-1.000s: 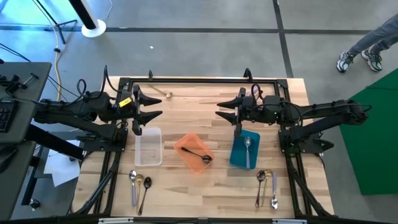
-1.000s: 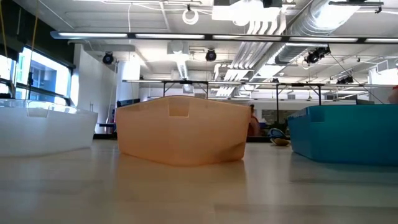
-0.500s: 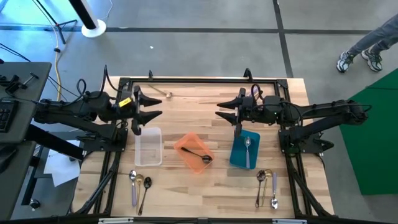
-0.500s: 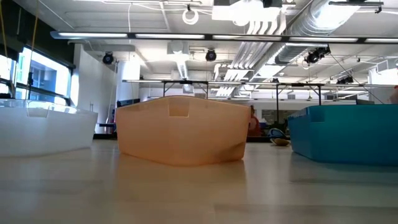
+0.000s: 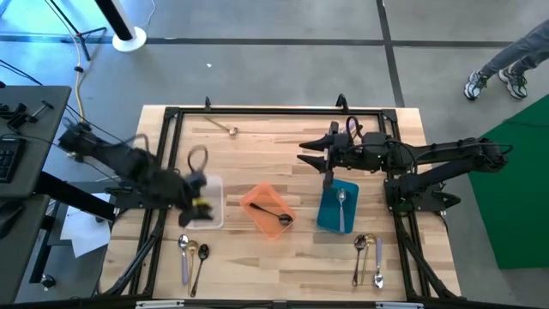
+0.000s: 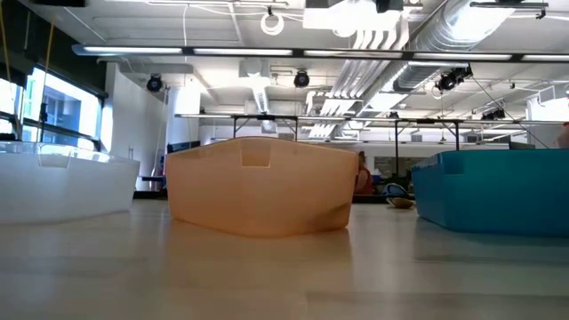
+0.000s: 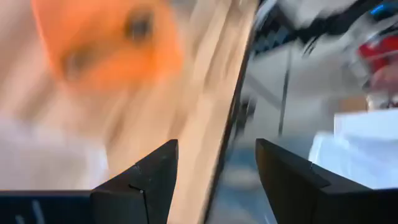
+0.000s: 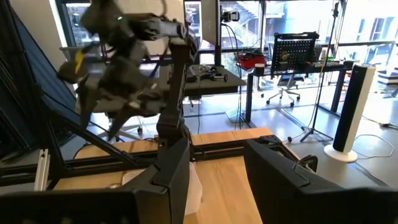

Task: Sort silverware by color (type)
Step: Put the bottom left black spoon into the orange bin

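The left tool (image 5: 196, 210) is hanging over the clear tray (image 5: 206, 196) on the left part of the wooden worktop (image 5: 283, 266), blurred in the high view; its wrist view shows its two dark fingers (image 7: 140, 180) standing well apart with nothing between them, so it is released. Just in front of the clear tray, a silver spoon, a gold spoon and a dark spoon are lying side by side on the worktop. Near the far edge, a lone gold spoon (image 5: 221, 127) is lying on the wood. In the middle, the orange tray (image 5: 254, 199) is sitting at an angle, holding a black spoon (image 5: 273, 213). To its right the blue tray (image 5: 329, 215) is holding a silver spoon (image 5: 341, 206). The right tool (image 5: 310, 154) is waiting above the worktop just behind the blue tray, its fingers (image 8: 165, 180) parted and gripping nothing. Near the front right, three more spoons (image 5: 367, 257) are lying close together.
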Controlling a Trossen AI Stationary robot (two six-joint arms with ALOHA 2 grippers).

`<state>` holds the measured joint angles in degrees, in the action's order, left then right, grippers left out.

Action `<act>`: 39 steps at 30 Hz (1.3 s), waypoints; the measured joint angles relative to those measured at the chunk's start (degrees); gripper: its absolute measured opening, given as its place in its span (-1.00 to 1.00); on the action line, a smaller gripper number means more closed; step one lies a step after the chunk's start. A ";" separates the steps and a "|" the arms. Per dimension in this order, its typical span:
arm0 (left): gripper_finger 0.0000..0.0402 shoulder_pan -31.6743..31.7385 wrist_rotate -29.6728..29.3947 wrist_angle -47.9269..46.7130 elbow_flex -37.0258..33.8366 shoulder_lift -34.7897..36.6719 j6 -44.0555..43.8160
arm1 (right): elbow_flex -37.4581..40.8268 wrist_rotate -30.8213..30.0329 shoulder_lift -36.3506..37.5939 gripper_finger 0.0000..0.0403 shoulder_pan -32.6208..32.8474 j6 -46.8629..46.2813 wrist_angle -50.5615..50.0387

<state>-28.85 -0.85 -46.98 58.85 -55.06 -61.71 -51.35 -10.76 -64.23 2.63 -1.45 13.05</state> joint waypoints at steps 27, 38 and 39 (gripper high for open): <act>0.01 -23.66 2.10 -0.44 -0.17 -35.26 -48.74 | 0.00 -1.26 0.00 -0.32 -0.01 -0.02 -4.25; 0.01 -18.93 6.33 6.98 -3.63 -36.31 -45.87 | 0.00 -3.02 0.00 -0.32 -0.02 0.00 -4.59; 0.01 -18.64 6.34 6.90 -3.63 -36.30 -46.06 | 0.00 -3.04 0.00 -0.32 -0.02 0.00 -4.64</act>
<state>-47.49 5.50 -40.08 55.22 -91.36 -107.78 -51.35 -13.80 -64.23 2.61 -1.45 8.40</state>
